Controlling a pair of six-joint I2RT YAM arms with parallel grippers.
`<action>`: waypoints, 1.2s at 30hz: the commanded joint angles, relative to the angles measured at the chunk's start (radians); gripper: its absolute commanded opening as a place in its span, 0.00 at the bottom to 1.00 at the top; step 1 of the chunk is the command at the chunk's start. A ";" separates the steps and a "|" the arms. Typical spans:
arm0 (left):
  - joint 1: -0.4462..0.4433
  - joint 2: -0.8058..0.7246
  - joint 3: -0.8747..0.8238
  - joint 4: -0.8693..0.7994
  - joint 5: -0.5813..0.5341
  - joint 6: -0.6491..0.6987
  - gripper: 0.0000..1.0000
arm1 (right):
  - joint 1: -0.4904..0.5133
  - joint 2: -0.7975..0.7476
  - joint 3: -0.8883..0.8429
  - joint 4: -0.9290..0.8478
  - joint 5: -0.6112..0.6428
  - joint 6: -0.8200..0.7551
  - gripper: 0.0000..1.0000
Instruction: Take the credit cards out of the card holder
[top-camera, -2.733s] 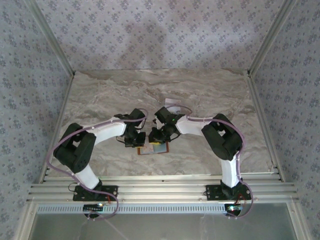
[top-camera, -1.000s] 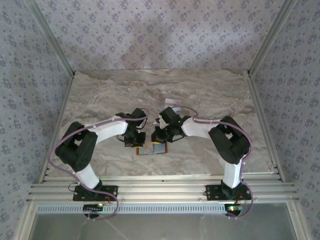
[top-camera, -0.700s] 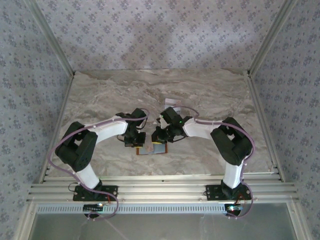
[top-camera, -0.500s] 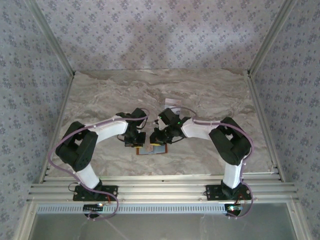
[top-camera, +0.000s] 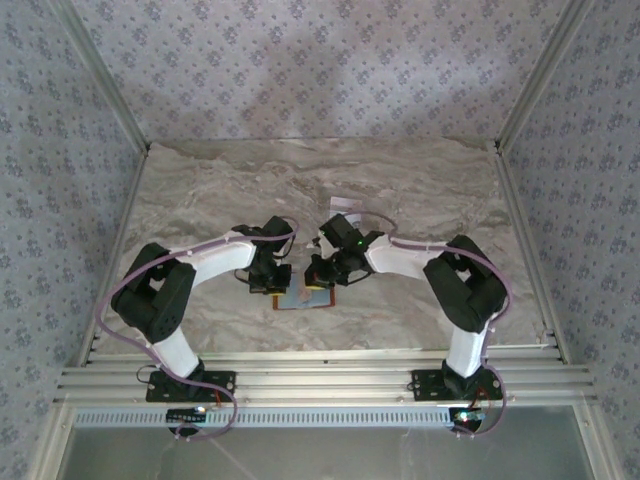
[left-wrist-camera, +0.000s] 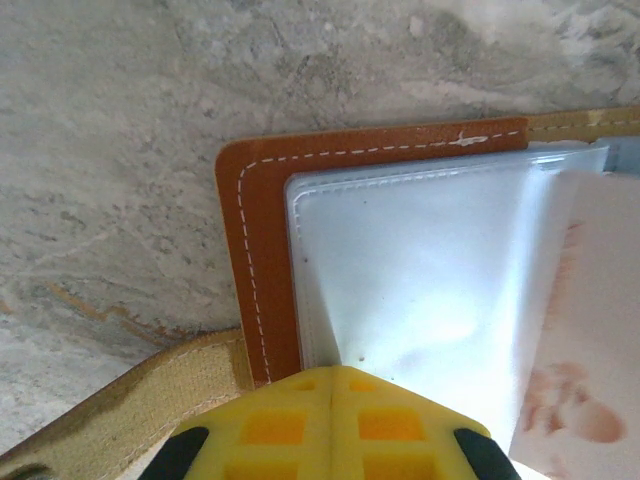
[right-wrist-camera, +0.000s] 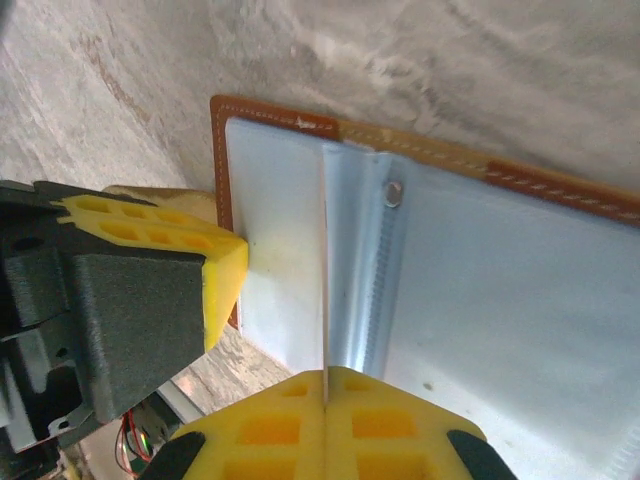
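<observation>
The card holder (top-camera: 303, 298) lies open on the marbled table between both arms, its orange-brown stitched rim (left-wrist-camera: 260, 250) framing pale, clear-covered inner faces (right-wrist-camera: 520, 290). My left gripper (top-camera: 268, 283) is shut, and its yellow tips (left-wrist-camera: 332, 372) rest on the edge of the holder's left half. My right gripper (right-wrist-camera: 326, 374) is shut on a thin pale sheet standing edge-on from the holder's middle fold; I cannot tell whether it is a credit card or a sleeve. A pinkish surface (left-wrist-camera: 580, 330) shows on the lifted sheet. The left gripper's finger (right-wrist-camera: 150, 240) sits close beside the holder.
A tan fabric tab (left-wrist-camera: 130, 410) sticks out from the holder's near-left side. A small pale flat thing (top-camera: 347, 205) lies behind the right gripper (top-camera: 318, 275). Patterned walls close the table on three sides, and an aluminium rail (top-camera: 320, 380) runs along the near edge.
The right arm's elbow has swung a little to the right while its gripper stayed over the holder. The left arm and the holder have not moved.
</observation>
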 joint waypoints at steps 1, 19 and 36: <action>-0.008 0.041 -0.051 -0.018 -0.028 0.001 0.02 | -0.026 -0.072 -0.012 -0.089 0.056 -0.055 0.04; -0.005 -0.050 -0.003 -0.040 0.009 -0.010 0.03 | -0.183 -0.200 0.176 -0.401 0.103 -0.555 0.00; 0.053 -0.103 0.018 -0.021 0.081 -0.003 0.04 | -0.299 0.118 0.775 -0.954 0.239 -1.541 0.01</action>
